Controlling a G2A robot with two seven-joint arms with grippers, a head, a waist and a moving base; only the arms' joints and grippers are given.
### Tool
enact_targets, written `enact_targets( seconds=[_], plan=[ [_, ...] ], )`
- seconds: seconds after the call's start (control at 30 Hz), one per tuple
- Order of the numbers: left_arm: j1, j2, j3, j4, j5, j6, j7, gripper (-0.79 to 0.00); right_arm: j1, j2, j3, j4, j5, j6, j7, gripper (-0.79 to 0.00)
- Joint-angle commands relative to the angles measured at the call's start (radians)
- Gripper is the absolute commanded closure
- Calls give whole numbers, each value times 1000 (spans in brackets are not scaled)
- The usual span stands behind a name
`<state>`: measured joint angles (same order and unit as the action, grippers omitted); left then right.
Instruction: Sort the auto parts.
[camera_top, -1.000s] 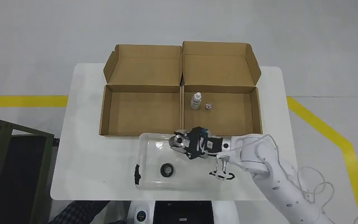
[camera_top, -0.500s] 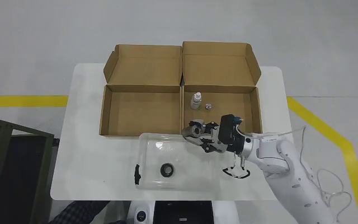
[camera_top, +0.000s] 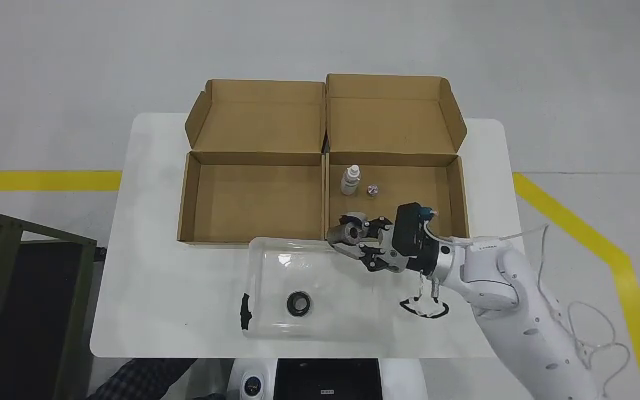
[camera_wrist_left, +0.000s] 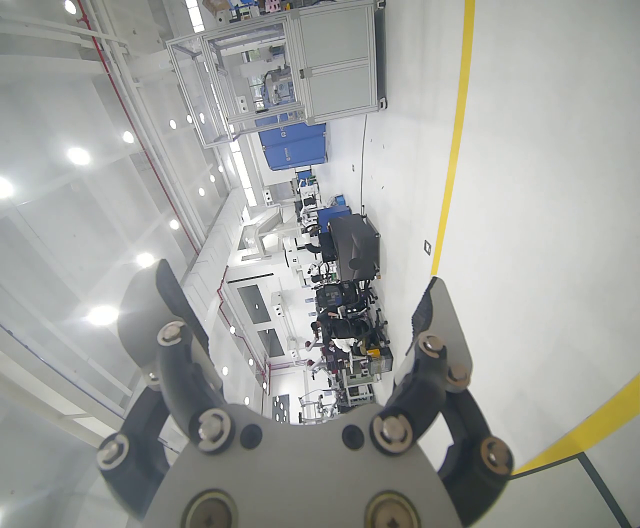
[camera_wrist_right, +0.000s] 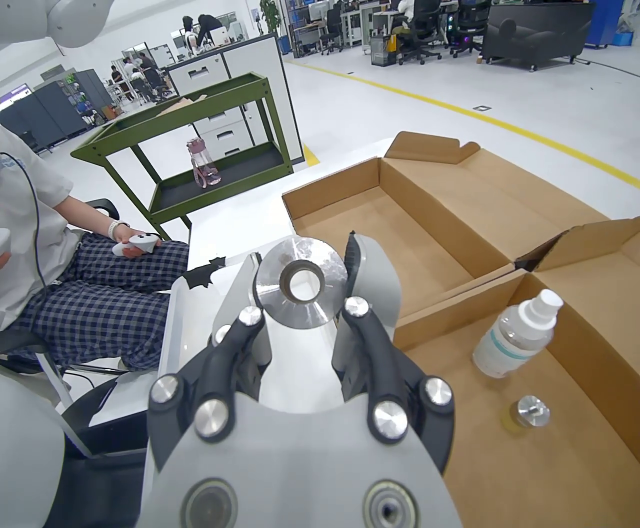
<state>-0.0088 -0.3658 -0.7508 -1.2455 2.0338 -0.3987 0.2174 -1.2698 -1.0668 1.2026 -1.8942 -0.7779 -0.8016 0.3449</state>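
- My left gripper (camera_wrist_left: 300, 285) is hanging with its fingers spread wide and nothing between them. It is facing out into the hall, not the table, so I am judging it the farther hand for this move.
- The left box (camera_top: 255, 200) is lying at about 10 o'clock from my right gripper, and its floor is showing bare.
- The clear tray (camera_top: 262, 262) is sitting just in front of both boxes. A black ring (camera_top: 298, 302) is lying in it at about 7 o'clock from my right gripper.
- My right gripper (camera_top: 350, 237) is pinching a thick metal cylinder (camera_wrist_right: 301, 282) by its sides, with one finger pressing each side. The cylinder's flat face and centre hole are turning back toward my wrist.
- The cylinder is hanging about over the near wall of the right box (camera_top: 455, 205), close to the wall the two boxes share.
- That box's floor is opening from 12 to 2 o'clock of the cylinder. A bottle (camera_top: 351, 179) is lying at 12 and a small metal cap (camera_top: 372, 188) at 1.
- I am judging that the coming move is turning on one thing: carrying the cylinder past that near wall toward 1 o'clock, short of the bottle.
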Motion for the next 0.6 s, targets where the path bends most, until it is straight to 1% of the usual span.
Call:
enact_targets(
  seconds=[0.0,0.43,0.57],
  plan=[
    [0,0,0,0,0,0,0,-785,0,0,0,0,0,0,0,0],
    [0,0,0,0,0,0,0,-785,0,0,0,0,0,0,0,0],
    [0,0,0,0,0,0,0,-785,11,-3,-15,-18,-33,46,8,0]
  ],
)
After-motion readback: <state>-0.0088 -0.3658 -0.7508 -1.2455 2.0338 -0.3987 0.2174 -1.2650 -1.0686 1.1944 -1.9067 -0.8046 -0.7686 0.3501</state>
